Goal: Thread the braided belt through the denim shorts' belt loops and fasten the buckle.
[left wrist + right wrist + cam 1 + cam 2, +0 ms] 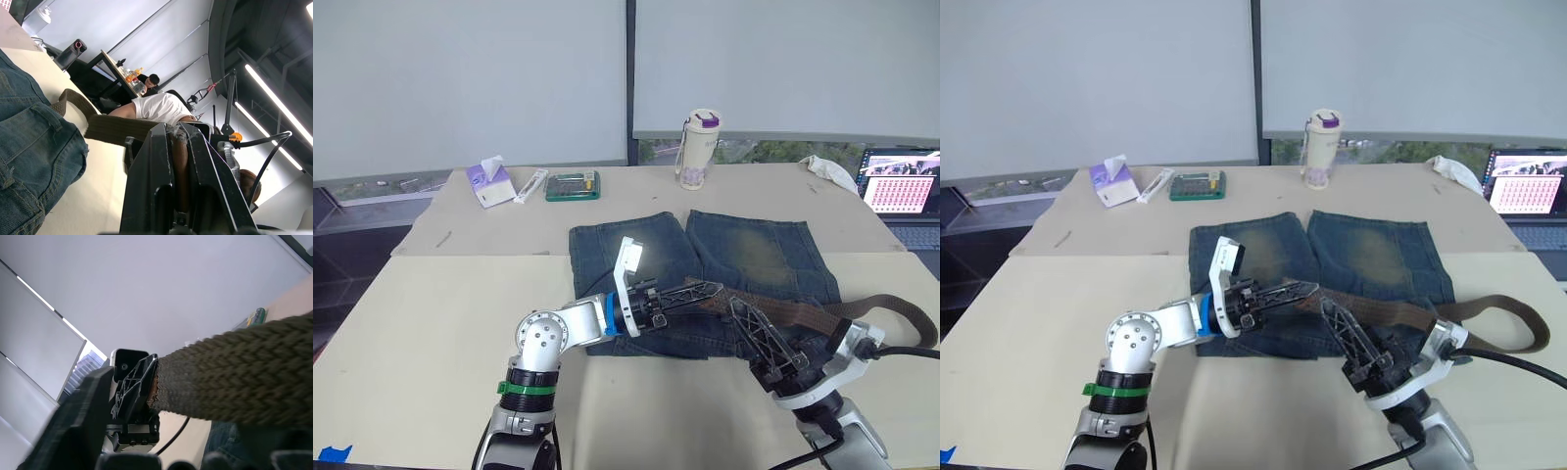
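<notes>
Holding the braided belt [803, 315] with my left gripper mid-table, over the waistband of the denim shorts [744, 250]. My left gripper [710, 288] has its 2 fingers pinched narrow on the belt's free end, brown strap visible between them in the left wrist view. My right gripper [1334, 311] is still wide open, closing on the strap just beside it; the right wrist view shows the braid [239, 377] running across my fingers toward the left gripper. The rest of the belt trails off toward the right edge and loops back there. Buckle not made out, likely at the far tail. Shorts lie flat mid-table, legs pointing to the far edge, waistband nearest me. Judgement: threading step, early, I can't confirm any belt loop is passed yet. Next move calls for closing the right gripper on the belt to take its end over, with the left gripper letting go. Table is tan, 2 sheets joined; at the far edge sit a tissue box [489, 183], a green case [573, 186], a bottle with purple lid [698, 149]; a laptop [899, 186] at the far right corner. Windows with blinds behind.
</notes>
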